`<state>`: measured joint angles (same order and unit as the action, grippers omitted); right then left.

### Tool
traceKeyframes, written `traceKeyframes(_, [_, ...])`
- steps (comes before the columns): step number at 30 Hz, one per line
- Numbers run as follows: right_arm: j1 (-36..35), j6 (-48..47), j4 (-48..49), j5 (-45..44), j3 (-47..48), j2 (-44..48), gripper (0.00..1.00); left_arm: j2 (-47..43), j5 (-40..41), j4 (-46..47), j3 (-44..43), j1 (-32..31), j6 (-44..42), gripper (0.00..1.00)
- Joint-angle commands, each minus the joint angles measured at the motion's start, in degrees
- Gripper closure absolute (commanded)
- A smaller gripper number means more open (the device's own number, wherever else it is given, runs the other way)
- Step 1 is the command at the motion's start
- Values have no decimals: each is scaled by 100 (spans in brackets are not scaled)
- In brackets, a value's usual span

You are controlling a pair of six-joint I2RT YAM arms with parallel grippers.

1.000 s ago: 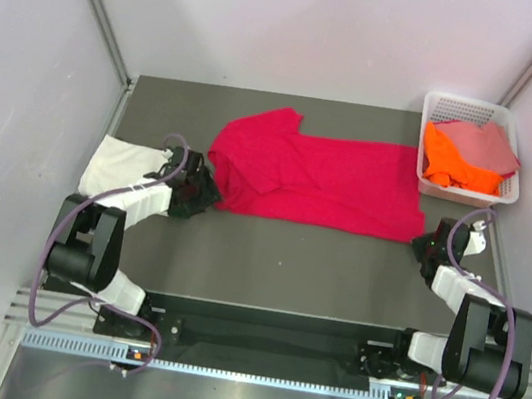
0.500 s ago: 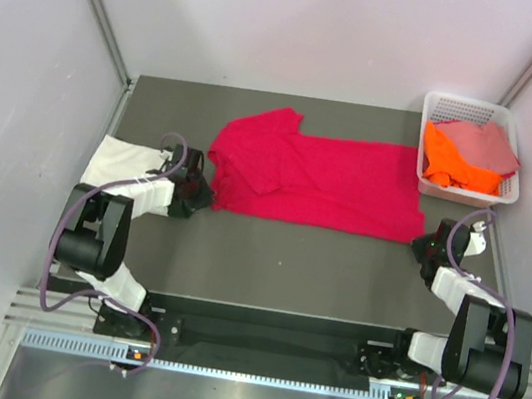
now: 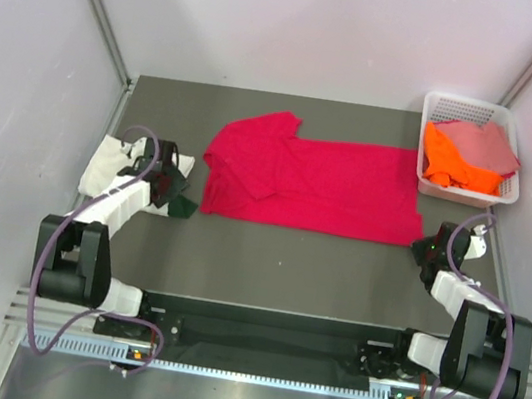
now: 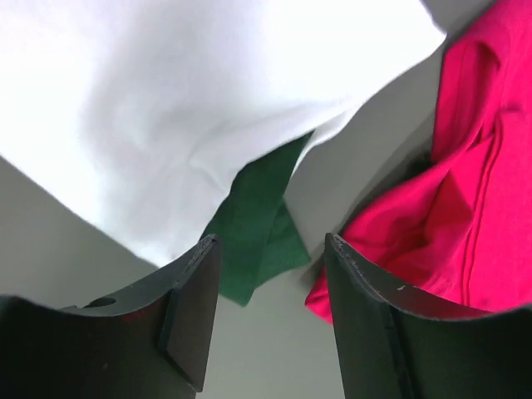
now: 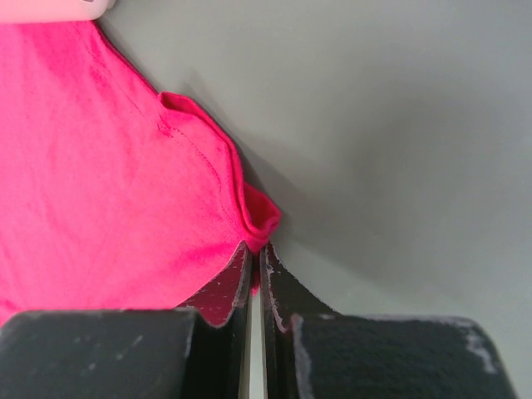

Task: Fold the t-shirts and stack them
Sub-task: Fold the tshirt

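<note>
Hands differed: left hand [image 4: 270, 245], shifted leftward over the cream-white cotton t-shirt [image 4: 166, 108], gaped half-open and empty, while right hand [image 5: 253, 249] stayed clamped on a corner of the crimson-red cotton t-shirt [image 5: 100, 150].

Lab test cell, plain white walls [image 3: 324, 26]

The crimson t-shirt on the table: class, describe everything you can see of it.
The crimson t-shirt is soft, cotton-looking and plain. It lies spread on the dark grey table, sleeves to the left, hem to the right, its left part folded and creased. The shut right fingers appear to pinch its near right hem corner.
</note>
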<state>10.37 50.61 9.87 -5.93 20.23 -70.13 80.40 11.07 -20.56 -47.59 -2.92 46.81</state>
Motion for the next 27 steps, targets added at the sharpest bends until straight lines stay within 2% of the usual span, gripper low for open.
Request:
traceKeyframes(1, [70, -25, 165, -136, -10, 113, 100, -288, -103, -213, -119, -16, -84, 42])
traceKeyframes(4, [70, -34, 173, -118, -1, 113, 100, -542, -936, 130, 127, -147, -85, 43])
traceKeyframes(6, [70, -34, 182, -118, -1, 96, 100, -797, -1080, 384, 389, -427, 152, 43])
traceKeyframes(10, [70, -34, 191, -92, 16, 78, 100, -1228, -739, 797, 786, -1577, 750, 39])
traceKeyframes(13, [70, -25, 217, -75, 16, 70, 100, -1413, -440, 1315, 1146, -1939, 1146, 38])
traceKeyframes(19, [70, -7, 305, -22, -19, 69, 100, -1265, -27, 2327, 1683, -2107, 1594, 39])
traceKeyframes(27, [70, 2, 332, 13, -37, 78, 100, -500, 387, 3276, 1754, -2301, 1858, 40])
